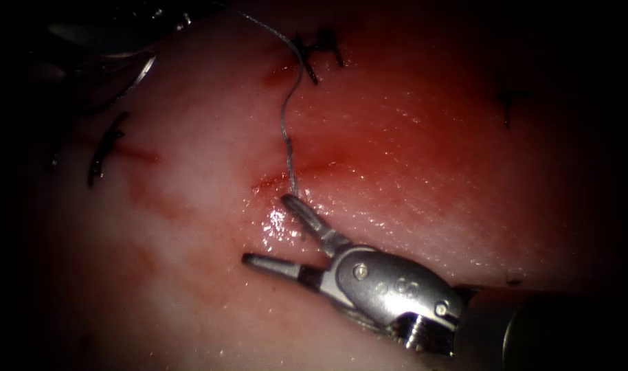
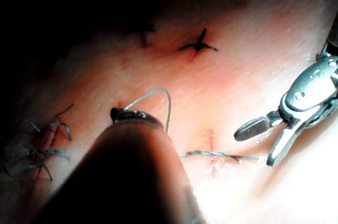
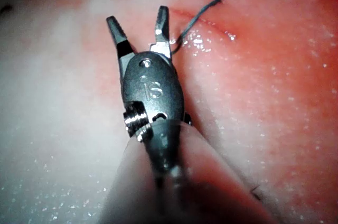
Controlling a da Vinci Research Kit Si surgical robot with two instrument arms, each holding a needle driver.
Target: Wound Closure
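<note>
The tissue [image 1: 410,158] has a short red cut [image 1: 286,175] at its middle. My right tool [image 1: 267,230] lies just below the cut with its jaws open and nothing between them; it is also seen in the right wrist view [image 3: 138,20] and the left wrist view [image 2: 261,142]. Grey thread [image 1: 299,82] leaves the tissue at the cut beside the upper jaw and climbs to the upper left. There my left tool [image 1: 115,41] sits in shadow, with the needle [image 1: 141,75] beside it, a thin curved glint clear of the tissue. I cannot tell what, if anything, the tool's jaws are shut on. Thread [image 2: 158,93] loops from that tool's tip [image 2: 124,113].
Tied dark stitches with cut ends sit above the cut [image 1: 321,48], to the left [image 1: 104,148] and far right [image 1: 508,99]. Red fluid stains the tissue around the cut [image 1: 341,148]. A strand of thread [image 2: 216,154] lies across the cut.
</note>
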